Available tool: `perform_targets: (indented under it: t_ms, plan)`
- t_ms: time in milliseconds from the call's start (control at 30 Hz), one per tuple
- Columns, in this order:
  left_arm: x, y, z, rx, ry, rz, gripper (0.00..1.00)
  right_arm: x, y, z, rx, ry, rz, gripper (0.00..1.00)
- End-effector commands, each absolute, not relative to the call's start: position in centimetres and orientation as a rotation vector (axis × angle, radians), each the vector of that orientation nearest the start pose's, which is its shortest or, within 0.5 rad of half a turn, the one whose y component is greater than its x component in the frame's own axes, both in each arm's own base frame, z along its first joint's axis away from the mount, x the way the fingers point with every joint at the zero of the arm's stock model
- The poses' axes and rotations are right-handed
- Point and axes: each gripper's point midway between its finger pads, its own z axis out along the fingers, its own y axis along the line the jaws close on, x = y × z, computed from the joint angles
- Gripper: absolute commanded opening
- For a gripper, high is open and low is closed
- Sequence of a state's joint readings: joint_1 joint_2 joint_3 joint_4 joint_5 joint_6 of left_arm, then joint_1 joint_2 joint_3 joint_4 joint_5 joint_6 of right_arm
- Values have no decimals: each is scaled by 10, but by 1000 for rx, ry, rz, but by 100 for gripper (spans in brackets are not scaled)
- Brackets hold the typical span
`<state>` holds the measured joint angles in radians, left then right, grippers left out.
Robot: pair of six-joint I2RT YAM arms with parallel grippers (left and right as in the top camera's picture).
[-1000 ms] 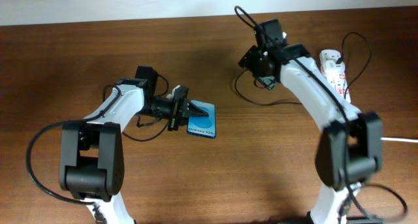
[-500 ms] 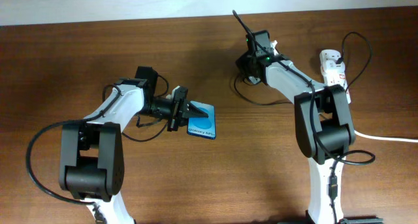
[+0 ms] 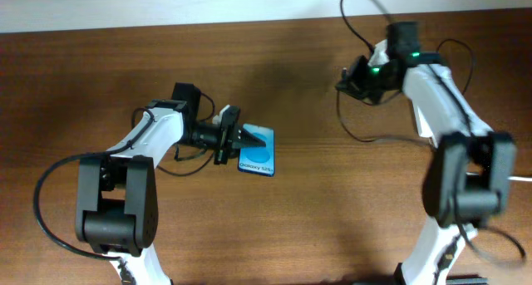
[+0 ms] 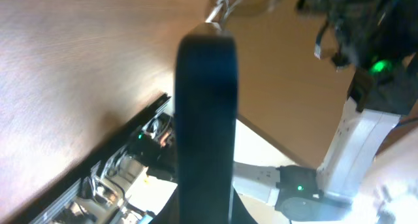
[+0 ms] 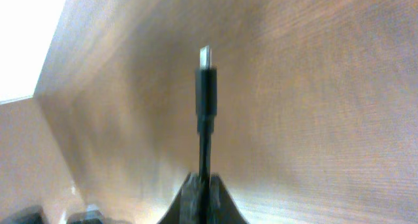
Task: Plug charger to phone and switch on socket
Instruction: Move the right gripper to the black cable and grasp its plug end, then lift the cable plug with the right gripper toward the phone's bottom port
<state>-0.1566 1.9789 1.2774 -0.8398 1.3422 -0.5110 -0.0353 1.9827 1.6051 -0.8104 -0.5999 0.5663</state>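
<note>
The phone (image 3: 258, 157), with its blue screen up, lies left of the table's middle. My left gripper (image 3: 243, 140) is shut on its upper left edge. The left wrist view shows the phone (image 4: 206, 113) edge-on as a dark slab rising from between the jaws of the left gripper (image 4: 206, 211). My right gripper (image 3: 346, 82) hovers at the back right, shut on the charger (image 3: 366, 139), whose thin black cable loops under and above the arm. In the right wrist view the plug (image 5: 206, 87) stands straight up out of the right gripper (image 5: 203, 188), metal tip free. The socket is hidden behind the right arm.
A white cable (image 3: 522, 179) runs off the right edge. The table's back edge meets a pale wall (image 3: 166, 7). The right arm (image 4: 366, 126) with a green light shows in the left wrist view, beyond the phone.
My right gripper has shut on the charger cable and swung a little to the right with it, pulling the cable's loops along. The left gripper and the phone have stayed still.
</note>
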Motion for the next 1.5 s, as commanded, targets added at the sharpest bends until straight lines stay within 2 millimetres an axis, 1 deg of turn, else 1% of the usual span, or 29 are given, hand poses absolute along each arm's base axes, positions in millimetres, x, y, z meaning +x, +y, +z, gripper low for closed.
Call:
perform_targets:
  t_ms: [0,67,100,133,167,200,267,300,333,467,500,533,600,633,667,700,767,800,867,900,967,1000,1100,1133,1200,1233,1367,1433,1467]
  plan:
    - [334,-225,164,-142,2488,-2344,0,404,95,214,178,2623,1017,4]
    - [338,-226,165,-91,2462,-2332,0,364,110,251,-10,2587,1095,4]
    - [339,-226,166,-80,2456,-2329,0,335,122,274,-136,2550,1161,4]
    - [340,-226,166,-72,2451,-2327,0,319,128,285,-208,2522,1195,4]
    - [342,-226,171,-21,2408,-2344,0,294,139,304,-318,2472,1247,4]
    - [346,-227,175,26,2372,-2356,0,271,148,318,-371,2451,1278,4]
    - [350,-228,178,32,2369,-2354,0,251,157,329,-422,2434,1308,4]
    - [355,-228,180,56,2357,-2345,0,225,172,344,-516,2388,1358,4]
    - [361,-229,183,80,2346,-2337,0,208,181,352,-596,2355,1363,4]
    - [375,-231,196,126,2322,-2318,0,170,197,360,-789,2290,1305,4]
    - [378,-232,200,141,2315,-2313,0,169,200,359,-793,2284,1304,4]
    - [383,-233,207,175,2298,-2300,0,174,199,349,-732,2327,1243,5]
    - [389,-235,218,212,2275,-2279,0,204,183,311,-445,2495,993,4]
    - [392,-235,225,237,2256,-2262,0,214,178,294,-358,2531,908,4]
    - [396,-236,231,251,2234,-2239,0,220,180,277,-320,2554,865,4]
    - [398,-236,235,254,2223,-2229,0,219,184,271,-298,2571,877,4]
    - [405,-237,240,240,2192,-2197,0,208,191,271,-264,2599,916,5]
    - [409,-237,240,209,2185,-2183,0,195,192,278,-261,2588,943,5]
    - [422,-238,240,128,2160,-2140,0,169,191,303,-268,2503,1006,4]
    - [429,-237,240,89,2141,-2114,0,162,181,313,-225,2442,978,5]
    - [440,-237,245,32,2096,-2079,0,163,161,315,-85,2342,893,5]
    - [441,-240,251,34,2070,-2079,0,170,157,307,2,2304,890,4]
    - [435,-251,284,142,1932,-2096,0,186,188,285,27,2253,1055,4]
    - [427,-254,302,230,1840,-2093,0,193,206,272,-20,2246,1126,4]
    - [410,-256,326,353,1719,-2095,0,203,228,255,-67,2255,1190,4]
    - [406,-255,328,367,1721,-2106,0,208,233,253,-78,2257,1194,4]
    - [398,-257,314,403,1833,-2131,0,220,256,252,-227,2209,1227,4]
    - [390,-257,306,448,1901,-2141,0,222,259,248,-234,2220,1228,4]
    - [392,-258,303,420,1926,-2154,0,223,259,250,-258,2202,1218,4]
